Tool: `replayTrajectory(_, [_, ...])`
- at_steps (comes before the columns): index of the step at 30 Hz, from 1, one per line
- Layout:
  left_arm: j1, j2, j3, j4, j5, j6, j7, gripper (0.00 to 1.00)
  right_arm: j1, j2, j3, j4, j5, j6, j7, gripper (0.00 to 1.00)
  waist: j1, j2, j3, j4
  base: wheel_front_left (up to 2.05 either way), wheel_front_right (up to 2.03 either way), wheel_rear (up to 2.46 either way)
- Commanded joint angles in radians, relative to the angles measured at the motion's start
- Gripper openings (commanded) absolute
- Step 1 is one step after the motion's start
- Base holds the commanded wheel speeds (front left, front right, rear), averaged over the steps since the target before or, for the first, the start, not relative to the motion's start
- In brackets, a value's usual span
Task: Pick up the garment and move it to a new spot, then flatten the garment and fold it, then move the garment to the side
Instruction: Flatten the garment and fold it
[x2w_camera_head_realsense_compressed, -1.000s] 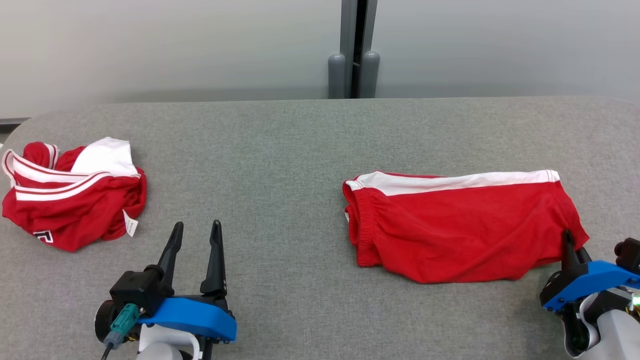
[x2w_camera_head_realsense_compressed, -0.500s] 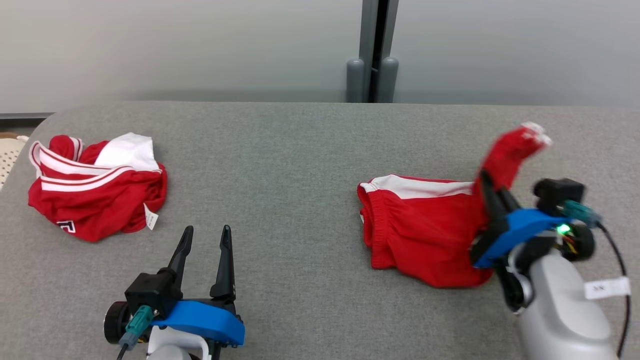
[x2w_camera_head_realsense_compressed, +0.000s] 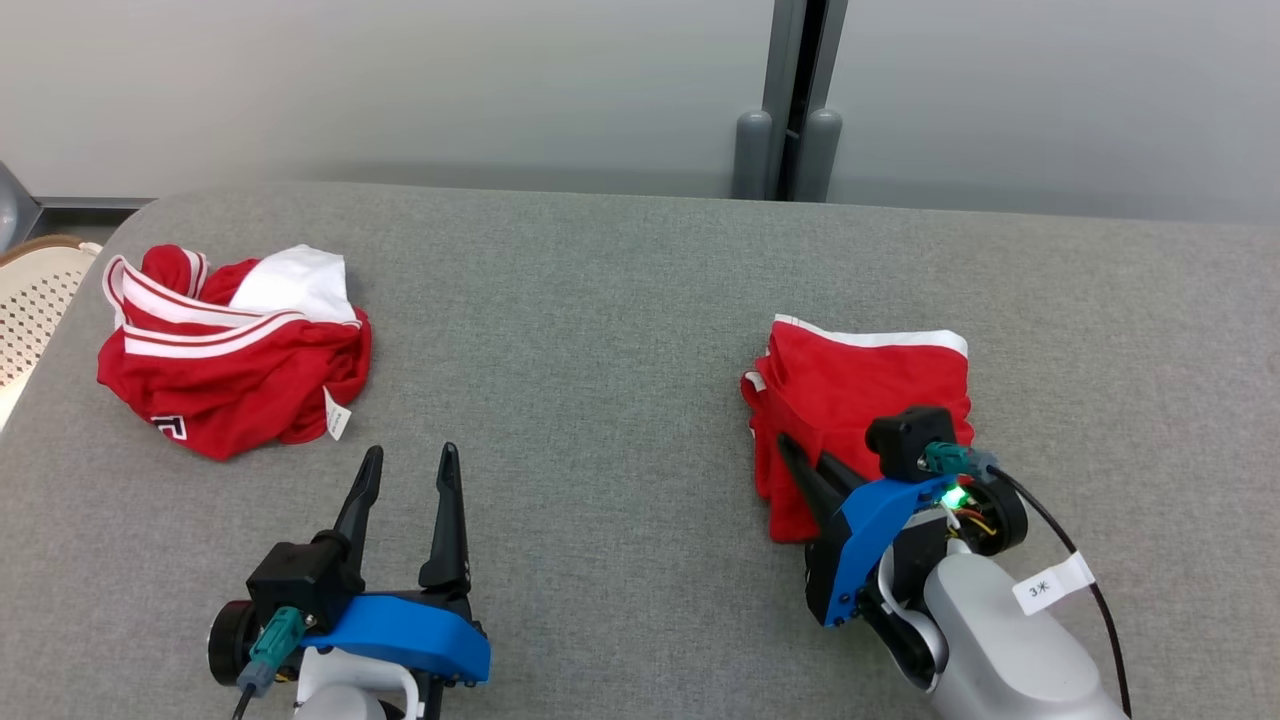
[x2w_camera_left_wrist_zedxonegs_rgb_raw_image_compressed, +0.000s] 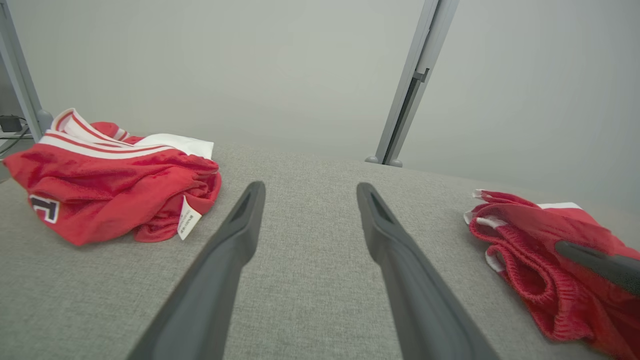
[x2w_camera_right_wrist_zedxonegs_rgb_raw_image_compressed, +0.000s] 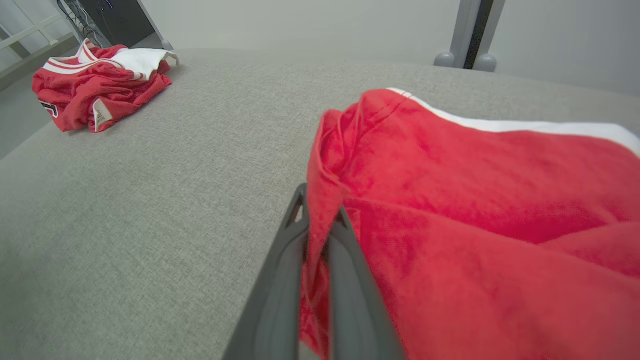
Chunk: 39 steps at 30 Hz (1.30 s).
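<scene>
A grey cloth-covered surface is stretching before a plain pale wall, with a grey post standing behind it. The red shorts are lying on the right half of it, doubled over, the white stripe at the far edge. Our right tool is pinching a red edge of the upper layer, its fingers together on the cloth, low at the near left corner of the shorts. Our left tool is resting near the front with its fingers apart, holding nothing. A crumpled red and white shirt is lying well apart at the left.

We are thinking the danger is in the letting go. If the tool is pulling away before its fingers are fully apart, the thin cloth may be following it, and the fold may be opening or landing uneven.

The right wrist view is showing the edge really caught between the fingers. In the head view they are looking just like dark bars on the red, and the pinch is not clear. The left wrist view is showing the gathered waistband, bunched at the side.
</scene>
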Motion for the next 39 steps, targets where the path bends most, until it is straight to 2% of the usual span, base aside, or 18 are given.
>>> replayTrajectory(1, [-0.002,0.000,0.008,0.001,0.008,-0.004,-0.005,1.00,0.009,-0.003,0.018,0.013,0.004,0.000,-0.010,0.00,-0.0001,0.0000,0.001,-0.002,0.00,0.00,0.00])
replayTrajectory(6, [0.004,-0.009,0.018,0.003,0.017,-0.006,-0.005,1.00,0.017,-0.003,0.061,0.034,0.000,0.000,-0.029,0.00,-0.0001,0.0000,0.002,-0.013,0.00,0.00,0.00])
replayTrajectory(7, [0.004,-0.010,0.019,0.003,0.017,-0.007,-0.005,1.00,0.019,-0.003,0.068,0.029,0.008,0.000,-0.036,0.11,-0.0001,0.0000,0.002,-0.016,0.00,0.00,0.00])
replayTrajectory(8, [0.003,-0.011,0.020,0.005,0.017,-0.009,-0.005,1.00,0.020,-0.003,0.072,0.021,0.017,0.000,-0.047,0.78,-0.0001,0.0000,0.002,-0.018,0.00,0.00,0.00])
replayTrajectory(9, [0.003,-0.012,0.021,0.006,0.019,-0.010,-0.005,1.00,0.022,-0.003,0.078,0.012,0.019,0.000,-0.057,1.00,-0.0001,0.0000,0.002,-0.021,0.00,0.00,0.00])
replayTrajectory(16, [0.007,-0.020,0.023,0.012,0.026,-0.017,-0.005,1.00,0.047,-0.003,0.070,-0.044,0.018,0.000,-0.110,1.00,-0.0001,0.0000,0.000,-0.034,0.00,0.00,0.00])
replayTrajectory(23, [0.012,-0.029,0.023,0.016,0.039,-0.023,-0.005,1.00,0.090,-0.035,-0.046,-0.144,0.024,0.000,-0.161,1.00,-0.0001,0.0000,0.000,-0.038,0.00,0.00,0.00])
replayTrajectory(26, [0.012,-0.031,0.023,0.017,0.042,-0.026,-0.005,1.00,0.093,-0.041,-0.092,-0.149,-0.002,0.000,-0.167,1.00,-0.0001,0.0000,0.002,-0.036,0.00,0.00,0.00])
replayTrajectory(29, [0.005,-0.034,0.025,0.023,0.043,-0.034,-0.005,1.00,0.080,-0.051,-0.146,-0.119,-0.111,0.000,-0.153,1.00,-0.0001,0.0000,0.008,-0.031,0.00,0.00,0.00])
replayTrajectory(30, [0.005,-0.034,0.025,0.023,0.043,-0.034,-0.005,1.00,0.080,-0.051,-0.146,-0.119,-0.111,0.000,-0.153,1.00,-0.0001,0.0000,0.008,-0.031,0.00,0.00,0.00])
replayTrajectory(31, [0.002,-0.036,0.025,0.025,0.045,-0.033,-0.005,1.00,0.075,-0.052,-0.148,-0.106,-0.146,0.000,-0.147,0.49,-0.0001,0.0000,0.009,-0.028,0.00,0.00,0.00])
replayTrajectory(33, [-0.001,-0.039,0.023,0.029,0.047,-0.035,-0.005,1.00,0.070,-0.052,-0.140,-0.072,-0.214,0.000,-0.134,0.23,-0.0001,0.0000,0.009,-0.023,0.00,0.00,0.00])
replayTrajectory(35, [-0.002,-0.041,0.025,0.034,0.047,-0.037,-0.005,1.00,0.069,-0.039,-0.127,-0.037,-0.245,0.000,-0.136,0.02,-0.0001,0.0000,0.007,-0.017,0.00,0.00,0.00])
replayTrajectory(39, [0.000,-0.043,0.031,0.047,0.046,-0.041,-0.005,1.00,0.054,-0.017,-0.068,0.033,-0.266,0.000,-0.149,0.00,-0.0001,0.0000,0.000,-0.007,0.00,0.00,0.00])
